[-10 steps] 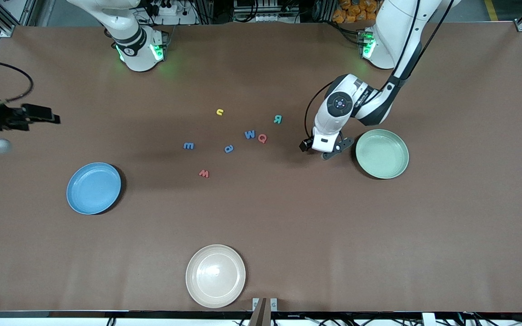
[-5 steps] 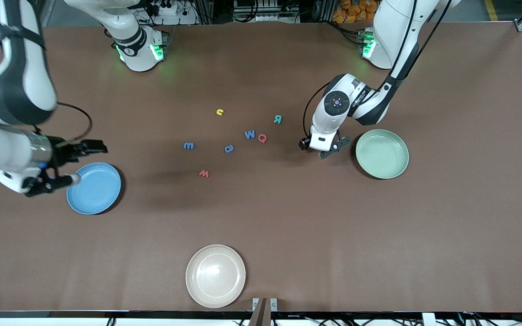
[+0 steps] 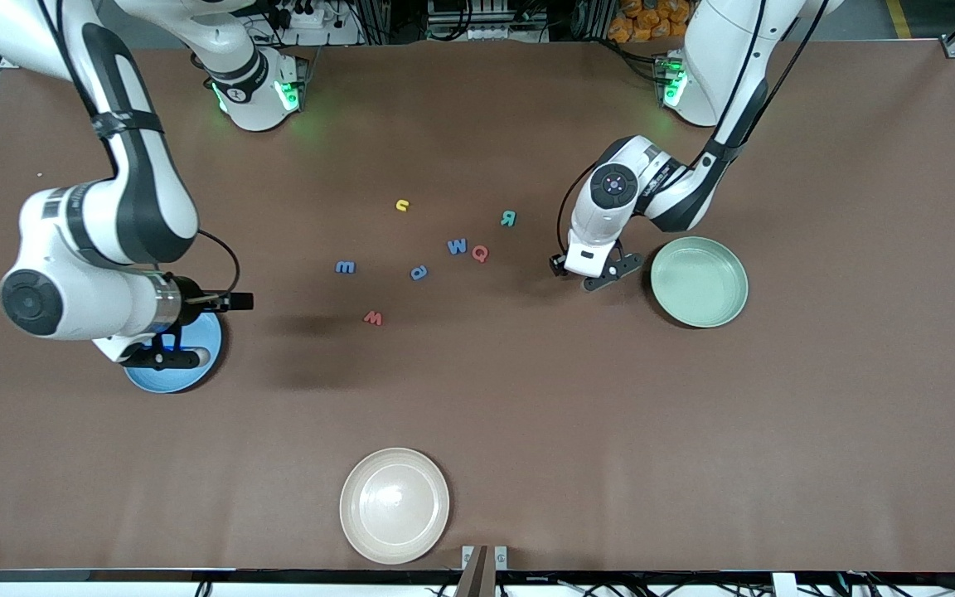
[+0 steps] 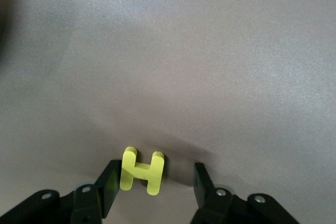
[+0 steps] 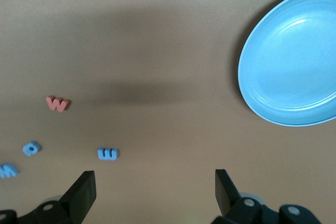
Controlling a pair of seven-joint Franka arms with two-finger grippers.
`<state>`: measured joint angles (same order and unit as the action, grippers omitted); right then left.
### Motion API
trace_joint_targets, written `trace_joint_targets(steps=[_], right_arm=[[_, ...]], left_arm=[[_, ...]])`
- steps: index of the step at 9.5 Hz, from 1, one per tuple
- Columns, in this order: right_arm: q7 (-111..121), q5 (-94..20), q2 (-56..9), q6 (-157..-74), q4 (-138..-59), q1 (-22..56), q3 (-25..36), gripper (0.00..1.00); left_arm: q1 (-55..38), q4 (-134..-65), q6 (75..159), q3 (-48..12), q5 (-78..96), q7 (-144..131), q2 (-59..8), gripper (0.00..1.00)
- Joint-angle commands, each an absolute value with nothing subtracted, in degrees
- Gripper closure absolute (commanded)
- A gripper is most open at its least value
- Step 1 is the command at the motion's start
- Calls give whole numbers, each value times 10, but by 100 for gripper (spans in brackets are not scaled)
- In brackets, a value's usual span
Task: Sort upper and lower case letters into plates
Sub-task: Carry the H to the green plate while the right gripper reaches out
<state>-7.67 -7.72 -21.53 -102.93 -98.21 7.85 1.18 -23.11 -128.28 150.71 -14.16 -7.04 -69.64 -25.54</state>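
A yellow letter H (image 4: 142,170) lies on the table between the fingers of my left gripper (image 4: 156,182). One finger (image 4: 109,184) touches it and the other stands apart, so the gripper is open. In the front view the left gripper (image 3: 602,278) is low beside the mint green plate (image 3: 699,282) and hides the H. My right gripper (image 3: 208,330) hangs open and empty over the rim of the blue plate (image 3: 167,377). Loose letters lie mid-table: yellow (image 3: 400,205), teal (image 3: 508,218), blue (image 3: 457,246), red (image 3: 480,254), blue (image 3: 345,267), blue (image 3: 418,272), red (image 3: 373,317).
A cream-white plate (image 3: 395,506) sits near the table's edge closest to the front camera. The right wrist view shows the blue plate (image 5: 291,61), a red letter (image 5: 57,103) and three blue letters (image 5: 108,153) on bare brown tabletop.
The right arm has swung in from its end of the table to over the blue plate. The left gripper's fingers have drawn closer together around the yellow H.
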Motion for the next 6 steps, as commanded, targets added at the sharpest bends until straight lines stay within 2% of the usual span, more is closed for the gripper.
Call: trace_joint_targets(steps=[1, 3, 5, 6], right_arm=[[-101, -85, -117, -1150, -1155, 84, 12, 0], [-172, -98, -99, -1242, -1243, 127, 12, 0], [-254, -98, -120, -1349, -1287, 183, 13, 0], [-276, -98, -135, -1370, -1288, 205, 13, 0]], left_arm=[[-229, -1288, 1508, -142, -90, -712, -255, 90], [-227, -1287, 1505, -141, -90, -708, -251, 100], [-192, -1266, 1428, -140, -91, -642, -226, 100], [-169, -1259, 1386, -139, -91, -584, -202, 100]])
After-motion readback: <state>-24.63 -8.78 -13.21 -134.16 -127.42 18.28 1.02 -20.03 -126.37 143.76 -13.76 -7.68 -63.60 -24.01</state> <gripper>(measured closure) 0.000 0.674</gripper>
